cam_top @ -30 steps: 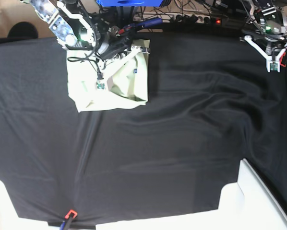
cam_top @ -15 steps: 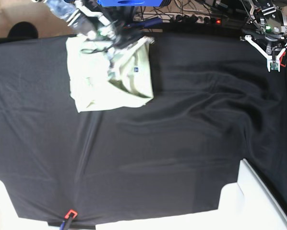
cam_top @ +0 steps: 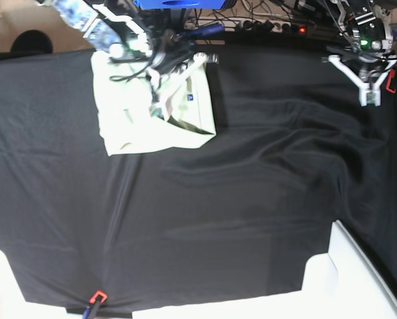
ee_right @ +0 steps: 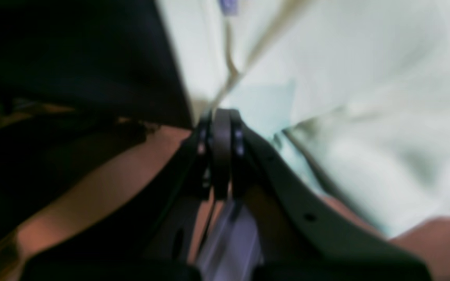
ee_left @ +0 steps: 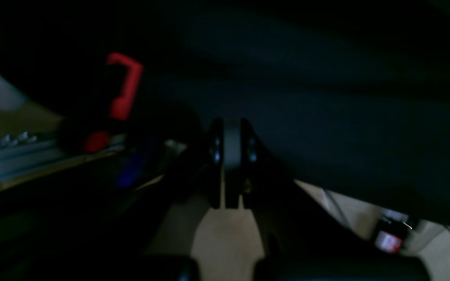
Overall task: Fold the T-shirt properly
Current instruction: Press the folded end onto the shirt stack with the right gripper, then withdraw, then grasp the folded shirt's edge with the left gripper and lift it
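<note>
T-shirt (cam_top: pixel 145 119) is lying bunched at the far edge of the black cloth (cam_top: pixel 251 199), right under the right gripper (cam_top: pixel 160 70), which is pinching it with closed jaws, while the left gripper (cam_top: pixel 370 90) is hanging closed and empty, well apart across the table.

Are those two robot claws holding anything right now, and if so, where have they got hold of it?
The left gripper is shut on nothing, over the black cloth. The right gripper is shut at the T-shirt; the blur hides whether it pinches fabric.
</note>
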